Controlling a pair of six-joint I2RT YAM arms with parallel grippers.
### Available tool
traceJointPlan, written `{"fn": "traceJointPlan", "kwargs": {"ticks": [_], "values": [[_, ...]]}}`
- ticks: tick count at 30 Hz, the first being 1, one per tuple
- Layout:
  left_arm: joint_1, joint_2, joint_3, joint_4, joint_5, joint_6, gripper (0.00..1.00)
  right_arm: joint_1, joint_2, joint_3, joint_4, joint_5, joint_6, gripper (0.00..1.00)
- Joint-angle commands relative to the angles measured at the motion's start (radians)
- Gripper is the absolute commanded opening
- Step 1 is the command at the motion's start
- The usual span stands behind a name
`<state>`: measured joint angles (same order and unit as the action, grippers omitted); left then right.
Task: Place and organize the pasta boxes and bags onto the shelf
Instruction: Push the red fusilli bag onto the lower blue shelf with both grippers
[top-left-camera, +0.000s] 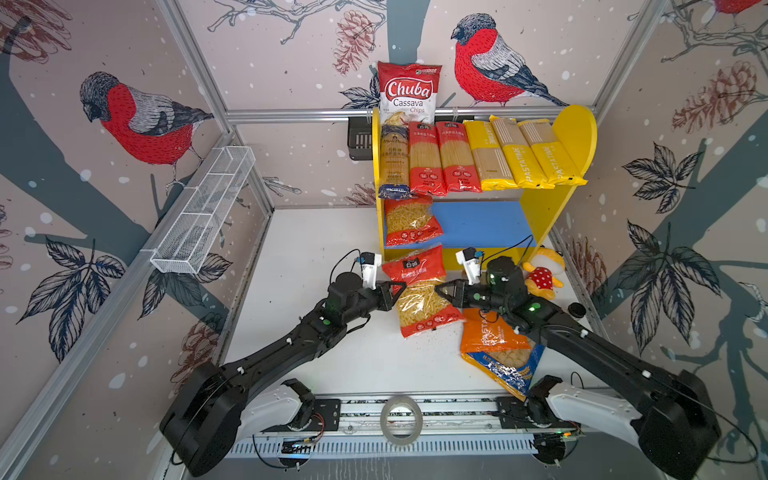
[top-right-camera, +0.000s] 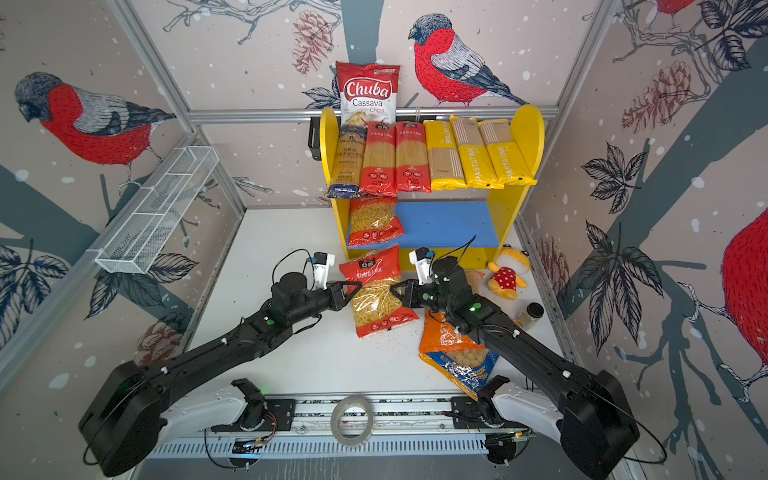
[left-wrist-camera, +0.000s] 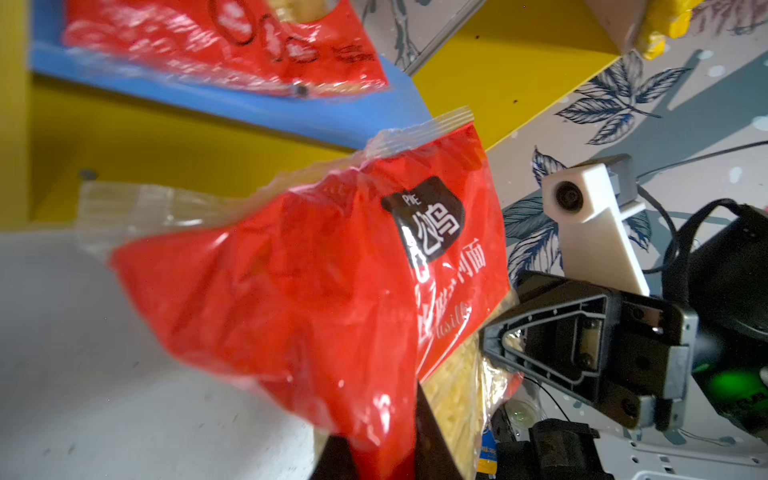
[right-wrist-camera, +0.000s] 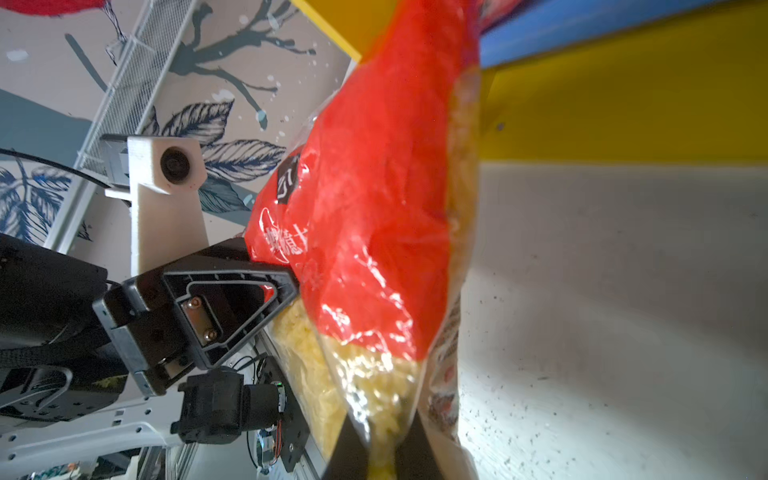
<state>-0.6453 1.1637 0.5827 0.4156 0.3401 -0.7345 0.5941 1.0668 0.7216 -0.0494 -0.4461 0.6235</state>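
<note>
My arms reach in low from both sides and meet over the surface (top-left-camera: 316, 257). The left tool (top-left-camera: 401, 286) and right tool (top-left-camera: 437, 289) are each pinched tight on opposite edges of the red fusilli bag (top-left-camera: 419, 271), just before the shelf (top-left-camera: 578, 137). Its blue lower board (top-left-camera: 478, 224) lies bare to the right of another red bag (top-left-camera: 411, 224). Spaghetti packs (top-left-camera: 457, 158) fill the upper tier edge to edge.

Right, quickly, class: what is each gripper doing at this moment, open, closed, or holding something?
Left gripper: closed on one side of the red pasta bag.
Right gripper: closed on the same bag's opposite side.
</note>
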Motion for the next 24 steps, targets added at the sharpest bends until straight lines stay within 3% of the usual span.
{"fn": "traceJointPlan", "kwargs": {"ticks": [1, 11, 17, 20, 24], "values": [[-0.009, 0.063, 0.099, 0.129, 0.022, 0.042, 0.09, -0.076, -0.033, 0.056, -0.068, 0.068, -0.092, 0.0], [-0.014, 0.35, 0.409, 0.135, -0.024, 0.115, 0.09, -0.336, -0.024, 0.134, 0.057, 0.05, -0.108, 0.0], [-0.006, 0.5, 0.558, 0.134, -0.025, 0.129, 0.11, -0.409, 0.088, 0.197, 0.106, 0.115, -0.135, 0.0], [0.005, 0.557, 0.601, 0.133, -0.028, 0.131, 0.16, -0.419, 0.155, 0.242, 0.12, 0.124, -0.151, 0.0], [0.031, 0.601, 0.635, 0.106, -0.026, 0.132, 0.32, -0.441, 0.245, 0.286, 0.125, 0.146, -0.155, 0.0]]}}
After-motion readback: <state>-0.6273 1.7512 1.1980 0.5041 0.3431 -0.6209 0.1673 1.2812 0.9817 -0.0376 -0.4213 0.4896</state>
